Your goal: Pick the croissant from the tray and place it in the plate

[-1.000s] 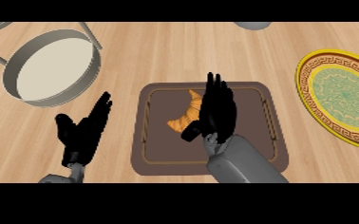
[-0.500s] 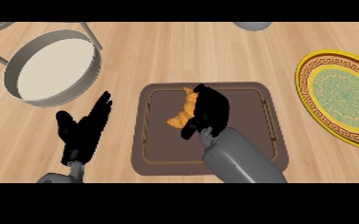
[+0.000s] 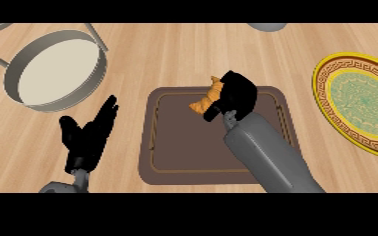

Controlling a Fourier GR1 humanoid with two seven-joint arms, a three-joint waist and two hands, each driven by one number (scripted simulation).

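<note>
Head view: right hand (image 3: 235,96) apparently curled round the croissant (image 3: 207,99), which juts leftward.

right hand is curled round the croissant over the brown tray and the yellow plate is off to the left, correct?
Not quite: the yellow plate lies to the right, as the head view shows. The right hand is indeed curled round the croissant over the brown tray.

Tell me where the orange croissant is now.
The orange croissant sits mid-picture, held by the right hand over the brown tray's far edge.
</note>
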